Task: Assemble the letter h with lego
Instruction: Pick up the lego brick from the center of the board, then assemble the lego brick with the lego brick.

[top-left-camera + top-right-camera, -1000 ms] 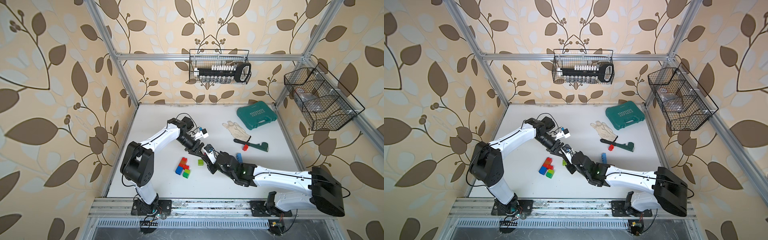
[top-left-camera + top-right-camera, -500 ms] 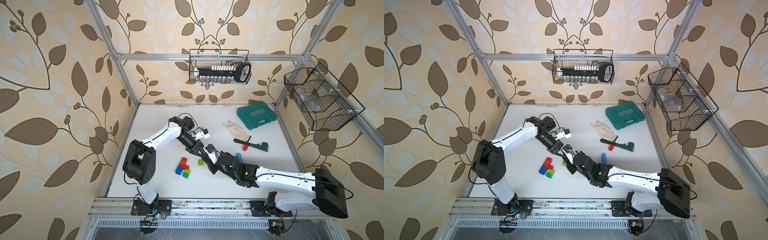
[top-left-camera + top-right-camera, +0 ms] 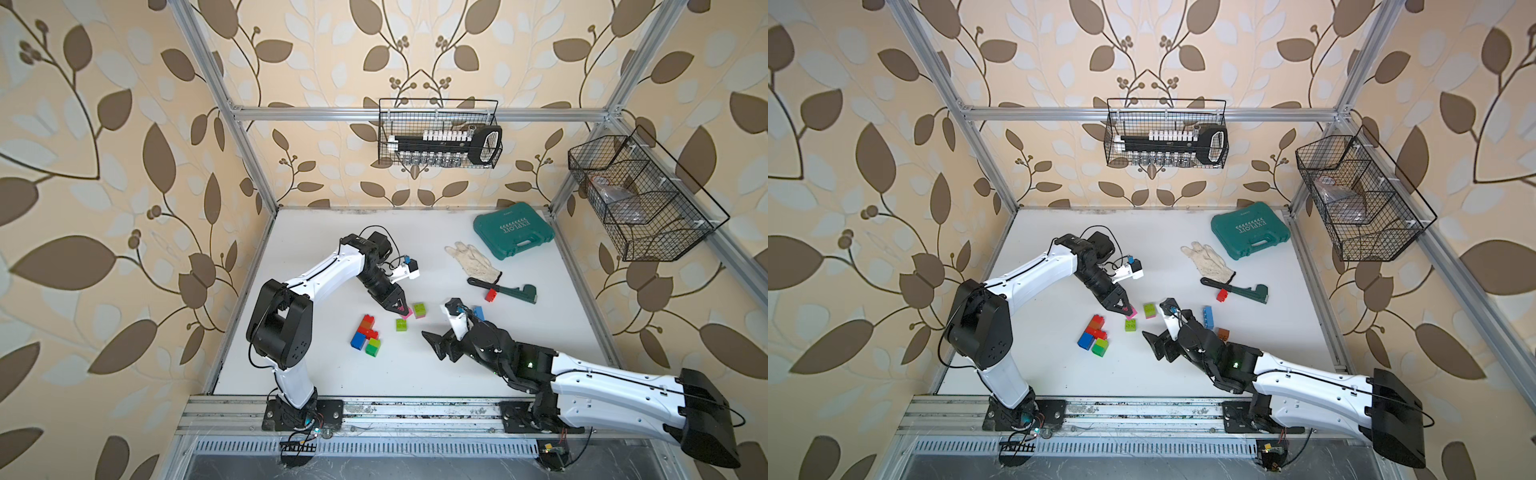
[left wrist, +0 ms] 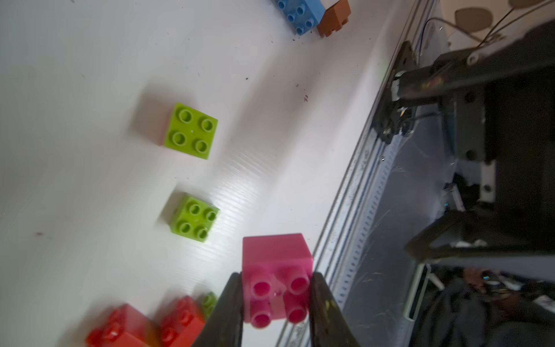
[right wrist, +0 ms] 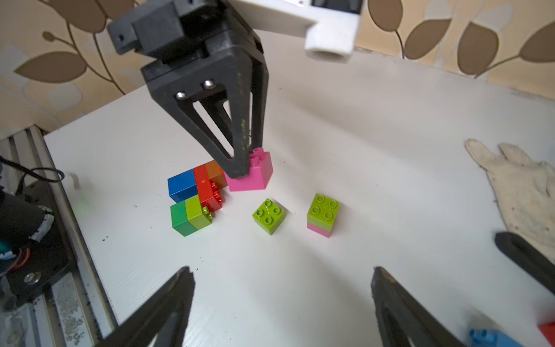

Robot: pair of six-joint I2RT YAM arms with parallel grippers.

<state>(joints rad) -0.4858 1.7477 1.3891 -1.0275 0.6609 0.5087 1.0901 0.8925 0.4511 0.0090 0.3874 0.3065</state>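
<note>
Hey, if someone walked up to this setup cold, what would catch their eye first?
Mid-table, the left pincer clamps a pink brick beside a red, blue, orange and green brick cluster. The right pincer gapes open nearby, holding nothing. A teal case sits in the far corner.

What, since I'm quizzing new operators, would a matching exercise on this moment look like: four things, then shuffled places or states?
Things:
1. pink brick
2. red brick
3. right tool
4. single lime brick

Places or states:
a. open, holding nothing
b. between the built cluster and the lime-on-pink stack
c. beside the wrench
d. gripped by the left tool

Pairs: 1-d, 2-c, 3-a, 4-b.
</note>
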